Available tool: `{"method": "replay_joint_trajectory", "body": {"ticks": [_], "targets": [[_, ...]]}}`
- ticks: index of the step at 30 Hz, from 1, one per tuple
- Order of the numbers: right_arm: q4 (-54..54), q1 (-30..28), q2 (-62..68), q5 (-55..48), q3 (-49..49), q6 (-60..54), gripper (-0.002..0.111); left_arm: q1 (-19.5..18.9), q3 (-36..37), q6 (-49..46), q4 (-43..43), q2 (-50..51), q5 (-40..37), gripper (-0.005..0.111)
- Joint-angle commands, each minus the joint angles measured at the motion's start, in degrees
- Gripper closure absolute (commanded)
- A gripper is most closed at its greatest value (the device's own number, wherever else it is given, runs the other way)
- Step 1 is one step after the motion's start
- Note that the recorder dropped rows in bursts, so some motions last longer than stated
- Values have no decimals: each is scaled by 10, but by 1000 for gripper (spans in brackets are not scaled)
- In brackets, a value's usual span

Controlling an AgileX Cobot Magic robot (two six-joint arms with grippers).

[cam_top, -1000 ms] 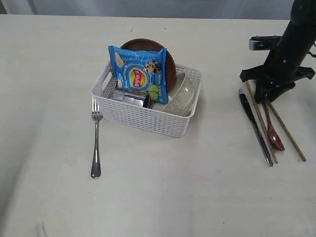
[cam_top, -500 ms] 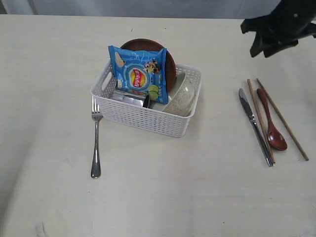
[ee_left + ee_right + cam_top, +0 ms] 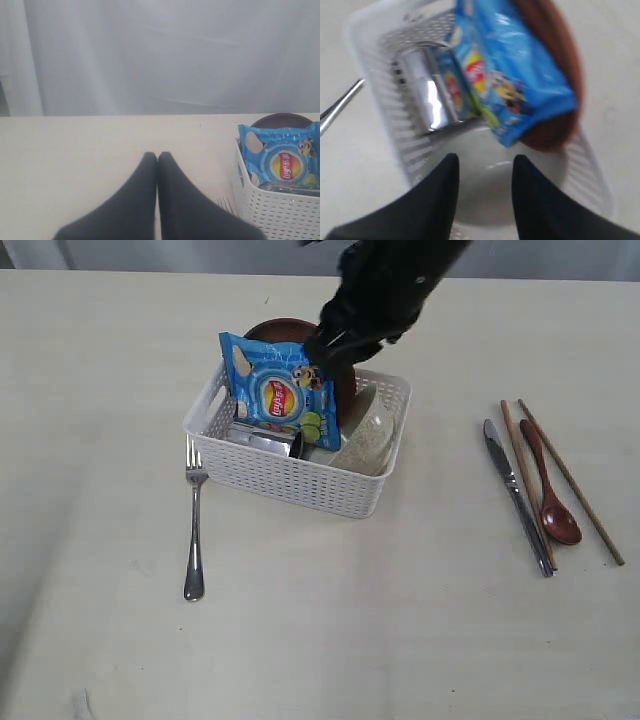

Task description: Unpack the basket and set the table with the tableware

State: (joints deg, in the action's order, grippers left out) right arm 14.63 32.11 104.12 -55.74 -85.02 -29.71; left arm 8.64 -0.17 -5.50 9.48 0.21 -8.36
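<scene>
Your white lattice basket (image 3: pixel 300 480) held a blue packet (image 3: pixel 283 390), brown plate (image 3: pixel 272 330), pale bowl (image 3: pixel 368 440); right fingers (image 3: pixel 432 200) spread, left fingers (image 3: pixel 140 200) pressed together.

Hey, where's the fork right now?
In the exterior view the fork lies flat on the table just left of the white basket, its tines beside the basket's front left corner and its handle pointing toward the camera.
</scene>
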Motion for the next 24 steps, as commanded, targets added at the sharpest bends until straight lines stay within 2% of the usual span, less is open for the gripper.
{"method": "replay_joint_trajectory", "body": {"ticks": [1, 6, 17, 24], "targets": [[-59, 81, 2, 14, -2, -31, 73, 1, 2, -1, -2, -2, 5, 107], [-112, 124, 28, 19, -2, -31, 73, 1, 2, -1, 0, -2, 5, 107], [-112, 126, 88, 12, -2, -31, 73, 1, 2, -1, 0, -2, 5, 107], [-109, 126, 80, 15, -2, -24, 60, 1, 2, -1, 0, -2, 5, 107]]}}
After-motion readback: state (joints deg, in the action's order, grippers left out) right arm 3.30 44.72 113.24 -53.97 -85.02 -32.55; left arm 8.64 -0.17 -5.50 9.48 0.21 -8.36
